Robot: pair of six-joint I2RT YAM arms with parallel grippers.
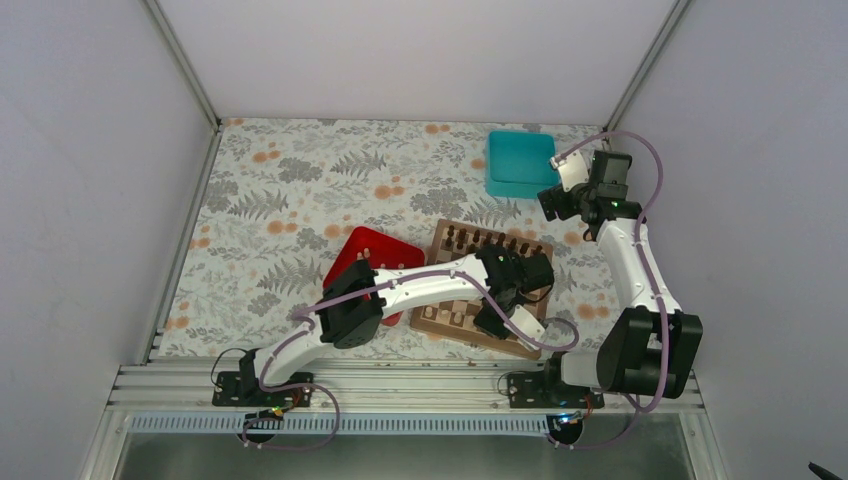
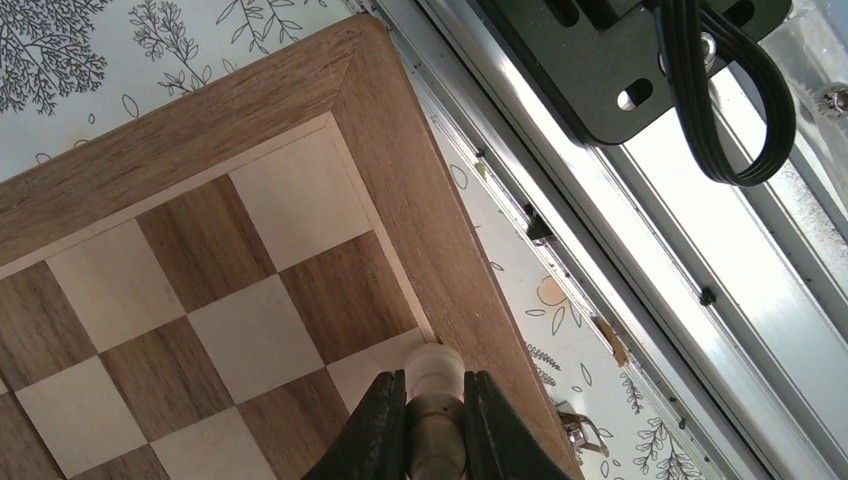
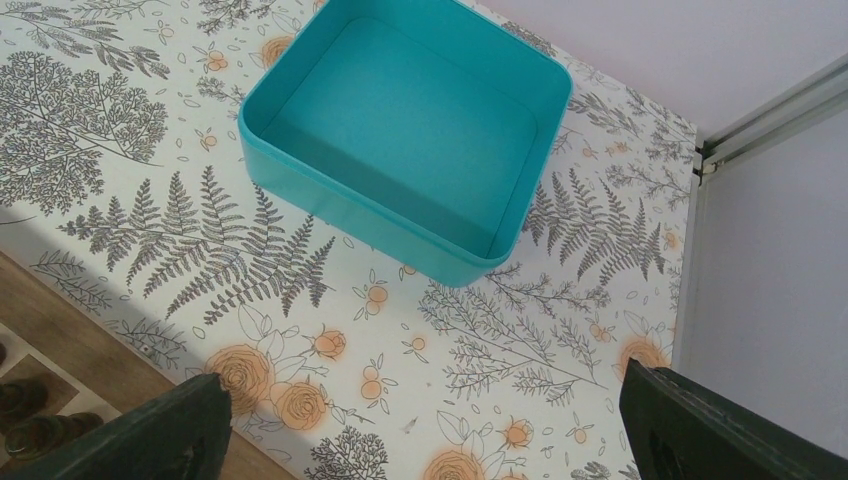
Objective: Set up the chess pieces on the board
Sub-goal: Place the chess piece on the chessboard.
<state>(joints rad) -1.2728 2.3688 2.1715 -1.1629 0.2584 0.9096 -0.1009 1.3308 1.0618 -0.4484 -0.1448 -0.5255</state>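
A table [image 1: 280, 190] covered in a pale cloth printed with ferns and orange flowers stands between plain white walls. Near its middle lies the board [image 2: 200, 270], a wooden chessboard with a brown border. Seen from above, a red tray [image 1: 372, 252] lies at the board's 9 o'clock, touching or just beside it, and an empty teal box [image 3: 400, 130] sits at its 1 o'clock, apart from it. Dark pieces [image 1: 490, 241] line the board's 12 o'clock edge, and a few pale chess pieces [image 1: 455, 315] stand near its 6 o'clock edge.

The left arm reaches across the board. The left gripper [image 2: 435, 405] points down at the board's 6 o'clock edge, its fingers [image 2: 385, 420] clamped on one pale piece [image 2: 438, 368] over a light square at the board's edge. I cannot tell whether the piece touches the wood.

The right gripper [image 3: 425, 400] hangs above the cloth beside the teal box, its fingers spread wide apart and holding nothing.
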